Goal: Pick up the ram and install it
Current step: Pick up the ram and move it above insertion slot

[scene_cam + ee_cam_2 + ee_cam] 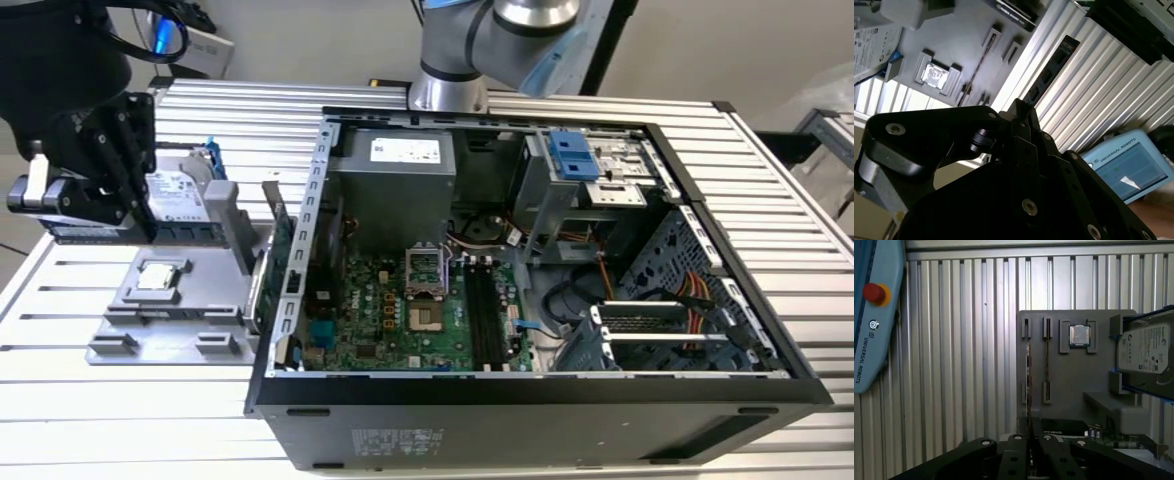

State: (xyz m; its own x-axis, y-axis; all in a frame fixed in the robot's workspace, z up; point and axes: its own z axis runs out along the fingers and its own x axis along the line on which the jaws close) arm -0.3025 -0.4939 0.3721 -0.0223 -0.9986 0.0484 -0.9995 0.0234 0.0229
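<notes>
My gripper (1029, 439) is shut on the ram (1028, 390), which shows edge-on as a thin strip running out from between the fingers. In the second wrist view the ram (1051, 67) is a long dark stick with a row of chips, sticking out past the gripper (1021, 114). In the exterior view the gripper (100, 190) hangs over the grey fixture (147, 335) at that view's left, outside the open computer case (315, 215). The motherboard's long memory slots (483, 318) lie inside the case.
On the grey fixture (1074, 380) sit a square silver processor (1080, 335) and a silver hard drive in a blue frame (1146, 355). A teach pendant (874, 315) lies on the ribbed table. The arm's base (461, 60) stands behind the case.
</notes>
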